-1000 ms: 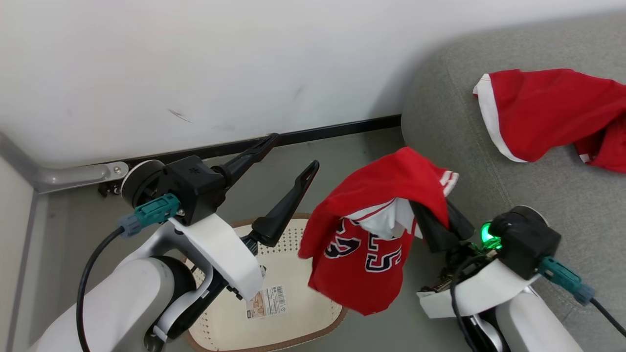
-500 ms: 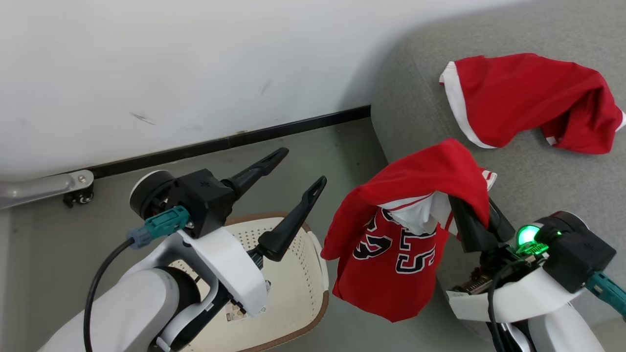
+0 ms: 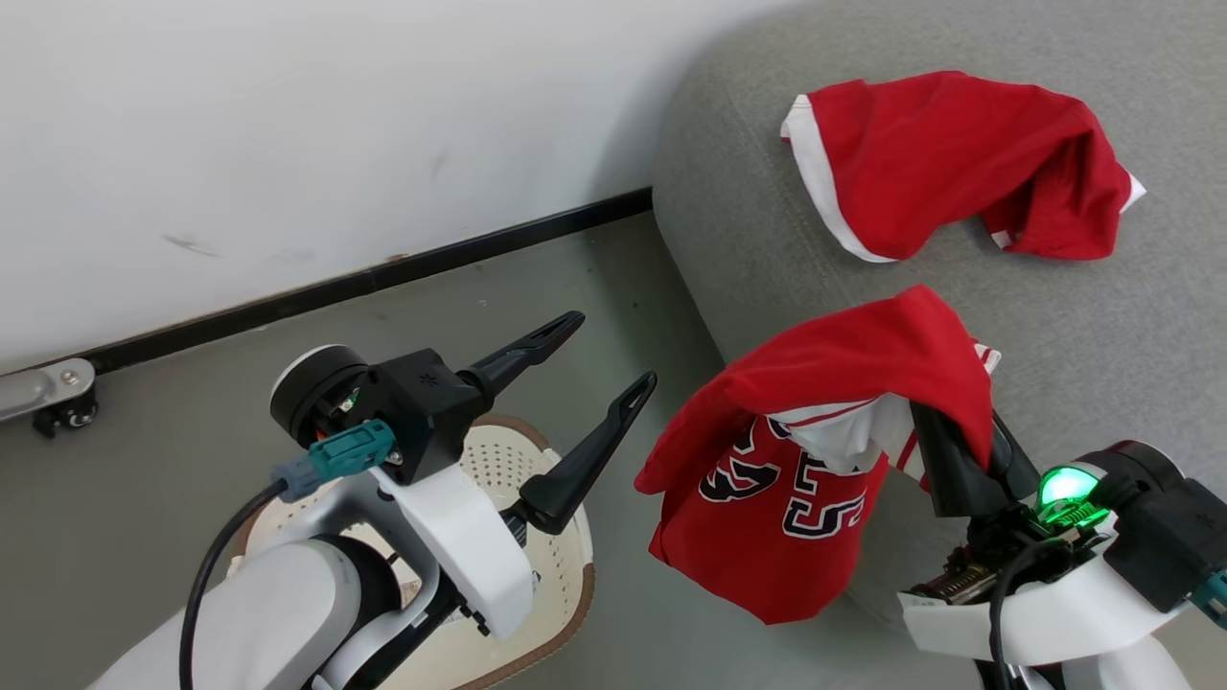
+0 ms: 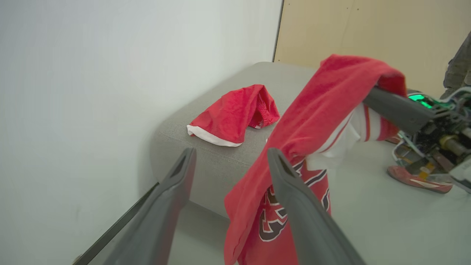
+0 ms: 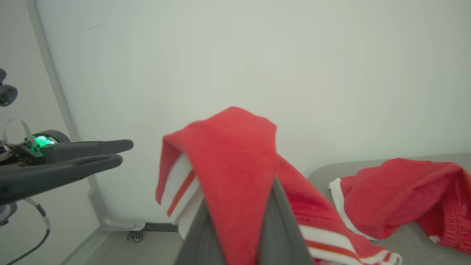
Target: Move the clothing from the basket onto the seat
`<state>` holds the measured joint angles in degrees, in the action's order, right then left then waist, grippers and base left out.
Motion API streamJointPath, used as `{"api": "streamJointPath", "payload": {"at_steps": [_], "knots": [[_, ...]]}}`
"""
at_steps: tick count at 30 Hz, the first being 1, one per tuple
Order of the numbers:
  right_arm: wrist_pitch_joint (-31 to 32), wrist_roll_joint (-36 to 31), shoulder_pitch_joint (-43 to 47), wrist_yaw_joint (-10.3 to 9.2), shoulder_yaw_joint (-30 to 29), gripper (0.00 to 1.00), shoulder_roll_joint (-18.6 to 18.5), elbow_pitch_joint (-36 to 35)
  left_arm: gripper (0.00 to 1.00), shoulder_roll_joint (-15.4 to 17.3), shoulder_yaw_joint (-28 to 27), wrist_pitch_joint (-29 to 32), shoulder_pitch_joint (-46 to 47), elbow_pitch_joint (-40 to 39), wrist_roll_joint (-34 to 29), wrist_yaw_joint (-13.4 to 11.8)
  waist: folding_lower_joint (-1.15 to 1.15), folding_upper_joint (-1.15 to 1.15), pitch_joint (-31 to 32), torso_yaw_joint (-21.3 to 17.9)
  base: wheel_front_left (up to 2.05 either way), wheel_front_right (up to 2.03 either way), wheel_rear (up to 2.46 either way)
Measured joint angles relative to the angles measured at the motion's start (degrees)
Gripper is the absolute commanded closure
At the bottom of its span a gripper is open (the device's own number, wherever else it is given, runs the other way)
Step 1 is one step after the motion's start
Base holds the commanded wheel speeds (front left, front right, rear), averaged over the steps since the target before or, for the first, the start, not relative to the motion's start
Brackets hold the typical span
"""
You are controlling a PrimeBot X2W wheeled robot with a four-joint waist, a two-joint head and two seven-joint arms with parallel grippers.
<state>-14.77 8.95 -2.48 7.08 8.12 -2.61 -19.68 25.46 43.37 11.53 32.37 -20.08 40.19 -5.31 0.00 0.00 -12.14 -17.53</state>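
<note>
My right gripper (image 3: pixel 944 422) is shut on the red jersey (image 3: pixel 815 450), which drapes over its fingers and hangs at the grey seat's (image 3: pixel 767 259) front corner, numerals showing. In the right wrist view the jersey (image 5: pixel 228 154) covers the shut fingertips. A plain red garment (image 3: pixel 949 158) with white trim lies on the seat further back, also seen as a red heap (image 4: pixel 235 114) in the left wrist view. My left gripper (image 3: pixel 613 350) stands open above the cream basket (image 3: pixel 546 575), holding nothing. The basket is partly hidden by my left arm.
A white wall (image 3: pixel 288 144) with a black skirting strip (image 3: pixel 383 278) runs behind the grey floor. A metal bracket with a caster (image 3: pixel 48 398) sits at the far left. A person's red shoe (image 4: pixel 419 180) rests on the floor in the left wrist view.
The head camera has turned right, so the whole picture has slid left. My right gripper has carried the jersey nearer the seat. The left gripper stays open.
</note>
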Motion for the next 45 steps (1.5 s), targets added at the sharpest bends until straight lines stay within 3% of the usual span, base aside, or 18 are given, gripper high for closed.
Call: {"api": "streamJointPath", "payload": {"at_steps": [14,24,37,45], "knots": [[0.00,0.75,1.40,0.00,0.30,1.00,0.13,-2.15,0.00,0.78,0.12,0.99,-0.02,-1.46,-1.00,-0.12,0.00,0.00,-1.52,-5.43,0.00,0.00,0.00],[0.00,0.59,-0.30,0.00,-0.38,1.00,0.19,-1.92,0.00,1.92,-0.90,1.10,-0.77,-3.45,-1.11,-1.67,0.00,0.00,-3.08,-8.43,0.00,0.00,0.00],[0.22,-1.33,-18.22,0.01,-9.18,1.00,0.22,1.94,0.00,3.99,-2.18,2.10,-2.54,-6.65,-1.57,-3.72,0.00,0.00,-6.52,-9.66,0.00,0.00,0.00],[6.21,-4.88,-34.15,0.02,-11.28,1.00,-0.10,5.55,0.00,6.11,-3.45,2.60,-3.73,-8.55,-1.58,-4.72,0.00,0.00,-8.91,-8.84,0.00,0.00,0.00]]}}
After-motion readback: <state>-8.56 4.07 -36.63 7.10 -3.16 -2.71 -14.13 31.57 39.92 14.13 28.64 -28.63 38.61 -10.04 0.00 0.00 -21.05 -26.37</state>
